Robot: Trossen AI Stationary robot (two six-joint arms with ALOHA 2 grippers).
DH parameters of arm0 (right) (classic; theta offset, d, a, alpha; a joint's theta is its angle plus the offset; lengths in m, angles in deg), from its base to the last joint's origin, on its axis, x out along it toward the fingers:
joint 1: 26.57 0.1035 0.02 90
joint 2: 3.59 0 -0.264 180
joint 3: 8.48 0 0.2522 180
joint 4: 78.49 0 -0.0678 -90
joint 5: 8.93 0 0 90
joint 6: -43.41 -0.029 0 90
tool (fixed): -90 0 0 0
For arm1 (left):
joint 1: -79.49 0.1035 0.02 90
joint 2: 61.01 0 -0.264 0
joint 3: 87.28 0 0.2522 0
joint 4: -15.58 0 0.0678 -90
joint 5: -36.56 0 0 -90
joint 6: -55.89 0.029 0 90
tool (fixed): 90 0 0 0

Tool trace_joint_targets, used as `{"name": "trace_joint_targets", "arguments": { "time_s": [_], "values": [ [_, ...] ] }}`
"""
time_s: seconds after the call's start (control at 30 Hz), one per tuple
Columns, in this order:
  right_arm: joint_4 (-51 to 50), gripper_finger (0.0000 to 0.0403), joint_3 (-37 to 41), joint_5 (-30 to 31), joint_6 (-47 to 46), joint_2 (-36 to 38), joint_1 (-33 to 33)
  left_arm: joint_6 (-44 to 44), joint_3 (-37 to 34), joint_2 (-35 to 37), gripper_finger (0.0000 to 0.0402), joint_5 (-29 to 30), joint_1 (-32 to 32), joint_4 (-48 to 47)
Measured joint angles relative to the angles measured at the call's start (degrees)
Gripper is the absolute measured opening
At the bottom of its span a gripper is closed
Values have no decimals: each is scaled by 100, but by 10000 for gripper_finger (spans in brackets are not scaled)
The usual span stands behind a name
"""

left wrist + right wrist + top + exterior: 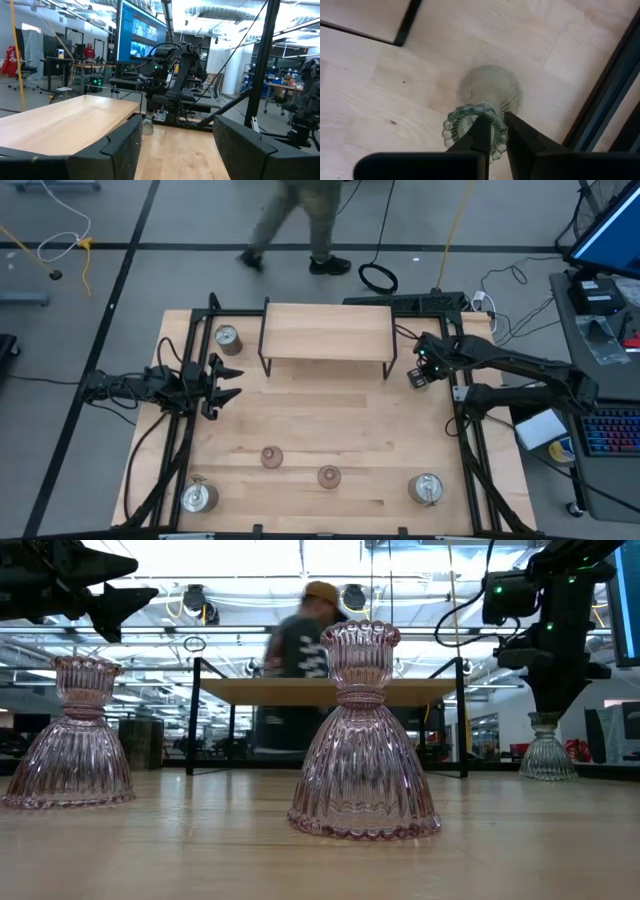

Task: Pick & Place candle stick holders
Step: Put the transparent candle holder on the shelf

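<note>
Right gripper clamped on beaded rim of greenish ribbed glass candle holder directly below, likely for lifting. Left gripper idle, fingers apart.

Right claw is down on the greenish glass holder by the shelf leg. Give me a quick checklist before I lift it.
1. Right claw straddles the rim of the greenish glass holder: ok.
2. Fingers fully clamped on the rim: cannot tell.
3. Holder upright on the table: ok.
4. Left claw open, at the table's left edge, away from the lift: ok.
5. Raised shelf close beside the holder; clearance for the lift: cannot tell.
6. Person walking beyond the table's far side, off the table: ok.
</note>
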Motion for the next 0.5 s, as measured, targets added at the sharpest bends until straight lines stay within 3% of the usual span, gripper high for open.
{"name": "trace_joint_targets", "arguments": {
  "time_s": [0.23, 0.5],
  "values": [
    [-630, 20, 11, -34, -317, 587, -4, -486, 0, 1, 244, -2, 0, 2],
    [-746, 20, -312, -680, -522, 1117, 6, -1236, 0, -1, 244, -2, -1, 2]
  ]
}}
